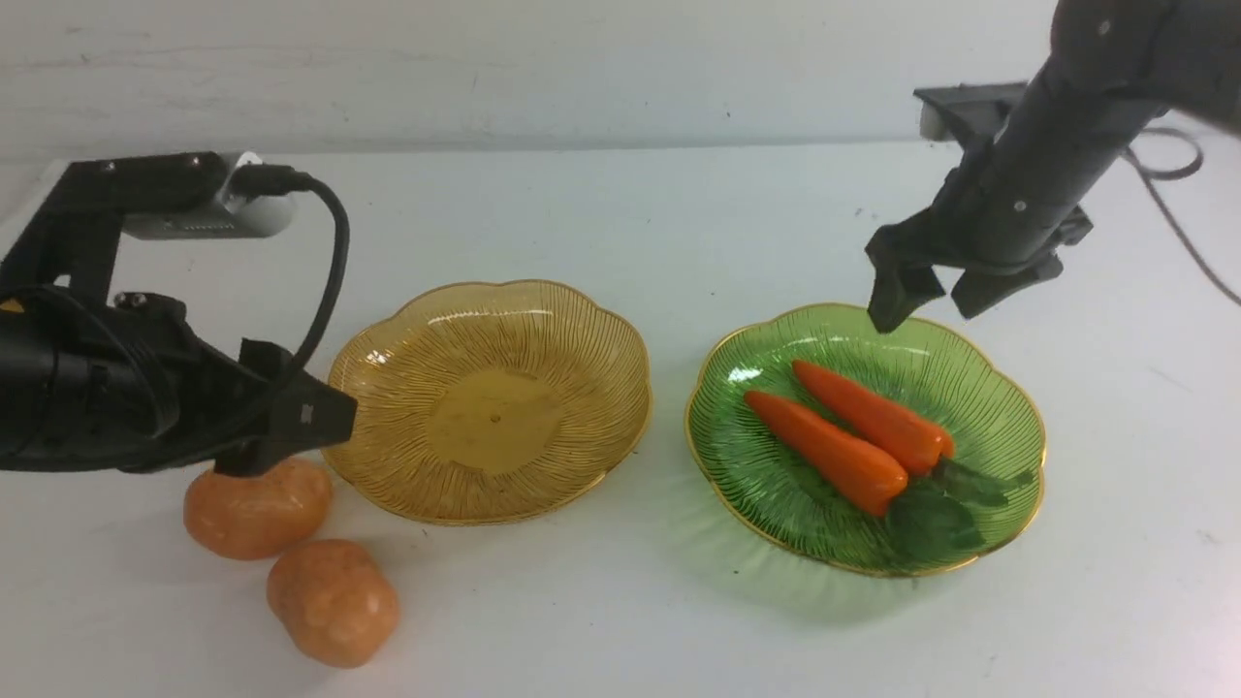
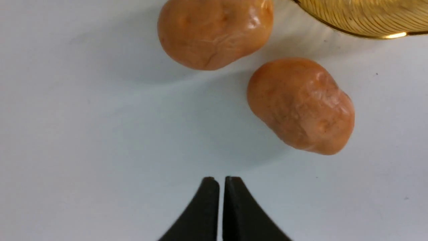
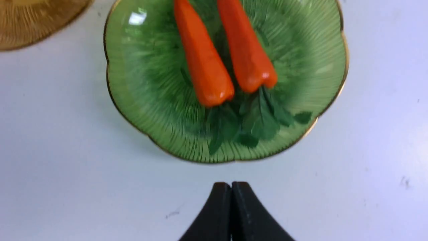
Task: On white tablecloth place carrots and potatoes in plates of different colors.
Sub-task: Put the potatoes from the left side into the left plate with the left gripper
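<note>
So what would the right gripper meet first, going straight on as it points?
Probably the green plate, at its rim nearest the right gripper; depth is unclear, so maybe the white tablecloth just before it.

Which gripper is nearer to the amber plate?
Left. The left gripper, shut, hangs by the amber plate at its left rim, above a potato. The right gripper, also shut, is over the green plate at its far rim.

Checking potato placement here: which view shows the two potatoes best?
Left wrist view: both potatoes lie close up and unobstructed on the cloth, outside the amber plate. Front view shows them smaller, the left gripper overlapping one. Right wrist view shows neither.
</note>
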